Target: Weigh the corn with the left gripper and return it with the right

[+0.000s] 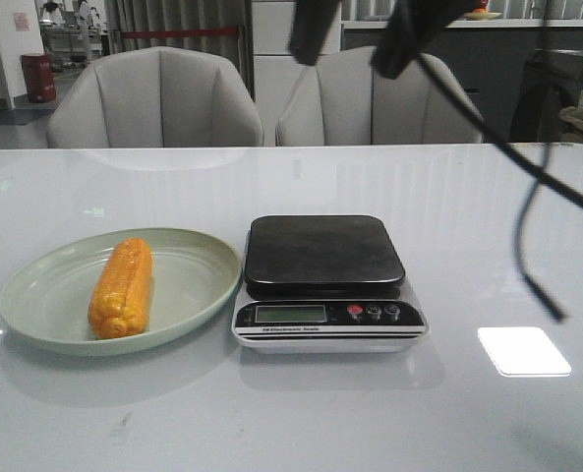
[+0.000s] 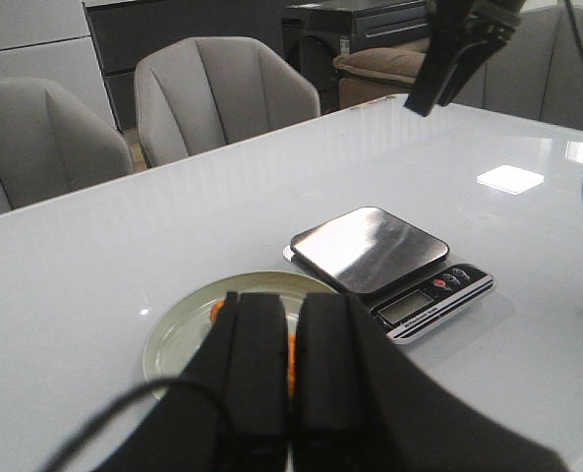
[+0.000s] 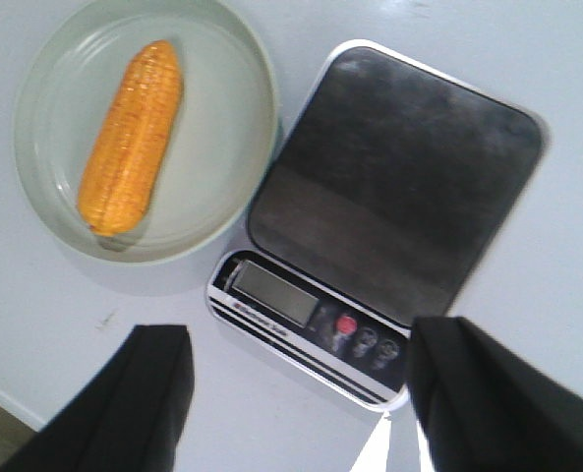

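Note:
The corn (image 1: pixel 122 287) lies on a pale green plate (image 1: pixel 188 275) at the left of the table; nothing touches it. It also shows in the right wrist view (image 3: pixel 132 138) and peeks out beside my left fingers in the left wrist view (image 2: pixel 217 313). My left gripper (image 2: pixel 291 305) is shut and empty, held high over the plate (image 2: pixel 173 339), and is out of the front view. My right gripper (image 1: pixel 348 54) is open and empty, high above the scale (image 1: pixel 320 251). In its own view, the right gripper (image 3: pixel 306 329) has its fingers spread wide over the scale's front edge.
The black-topped kitchen scale (image 3: pixel 399 177) stands just right of the plate (image 3: pixel 222 108), its platform bare and its display and buttons toward the robot. A black cable (image 1: pixel 527 226) hangs over the right of the table. Two grey chairs (image 1: pixel 153 98) stand behind the far edge.

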Tool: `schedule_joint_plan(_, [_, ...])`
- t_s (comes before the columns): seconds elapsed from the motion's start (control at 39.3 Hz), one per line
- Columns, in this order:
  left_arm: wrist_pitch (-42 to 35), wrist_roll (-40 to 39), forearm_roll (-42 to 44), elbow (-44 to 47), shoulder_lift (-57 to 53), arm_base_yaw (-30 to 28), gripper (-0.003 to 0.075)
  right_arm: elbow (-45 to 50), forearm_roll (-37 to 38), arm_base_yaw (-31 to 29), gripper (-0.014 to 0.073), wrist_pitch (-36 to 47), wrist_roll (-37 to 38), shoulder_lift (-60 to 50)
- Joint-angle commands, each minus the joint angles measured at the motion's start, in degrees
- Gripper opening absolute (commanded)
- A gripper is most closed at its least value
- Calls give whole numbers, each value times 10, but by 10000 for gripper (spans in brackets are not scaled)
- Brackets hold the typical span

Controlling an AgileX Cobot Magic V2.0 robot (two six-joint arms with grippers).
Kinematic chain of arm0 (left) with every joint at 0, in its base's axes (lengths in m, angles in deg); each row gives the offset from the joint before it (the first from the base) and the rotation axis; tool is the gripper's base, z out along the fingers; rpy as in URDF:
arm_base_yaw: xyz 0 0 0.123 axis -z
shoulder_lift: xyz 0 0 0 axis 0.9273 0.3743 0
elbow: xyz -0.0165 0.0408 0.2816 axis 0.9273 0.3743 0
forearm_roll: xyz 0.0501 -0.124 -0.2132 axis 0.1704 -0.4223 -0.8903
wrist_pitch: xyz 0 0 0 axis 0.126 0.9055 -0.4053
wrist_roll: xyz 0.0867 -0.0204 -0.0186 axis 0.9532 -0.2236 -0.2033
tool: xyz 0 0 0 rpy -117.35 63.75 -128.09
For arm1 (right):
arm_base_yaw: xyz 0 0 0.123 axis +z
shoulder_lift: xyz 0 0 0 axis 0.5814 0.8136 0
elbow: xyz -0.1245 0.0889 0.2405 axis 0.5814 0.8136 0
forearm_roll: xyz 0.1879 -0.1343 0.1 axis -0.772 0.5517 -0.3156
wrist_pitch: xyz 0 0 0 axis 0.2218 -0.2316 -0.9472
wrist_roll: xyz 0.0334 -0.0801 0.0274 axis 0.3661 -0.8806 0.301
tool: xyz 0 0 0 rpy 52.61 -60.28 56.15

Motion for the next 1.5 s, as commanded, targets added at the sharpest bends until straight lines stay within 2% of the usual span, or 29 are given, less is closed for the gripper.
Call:
schedule_joint_plan(0.0, [-44,-3,3,-14,0,1,114,53,-3,-27,556,45,-33,-83])
schedule_joint_plan(0.38, [-45,-3,4,-14,0,1,114,352,-2,-48,556,253,-50,-333])
schedule_joint_plan(0.79, [-45,-3,4,-14,0,1,114,598,-2,-48,555,376,-50,-652])
schedule_joint_plan(1.12, [-43,-3,4,-14,0,1,114,682,9,-48,555,391,-96,-909])
schedule_joint_plan(1.32, [-43,-3,4,-14,0,1,114,725,31,-48,552,395,-96,-960])
schedule_joint_plan(1.4, [-43,-3,4,-14,0,1,114,737,31,-48,502,409,-96,-959])
schedule_joint_plan(1.48, [-43,-3,4,-14,0,1,114,737,33,-48,345,415,-96,-959])
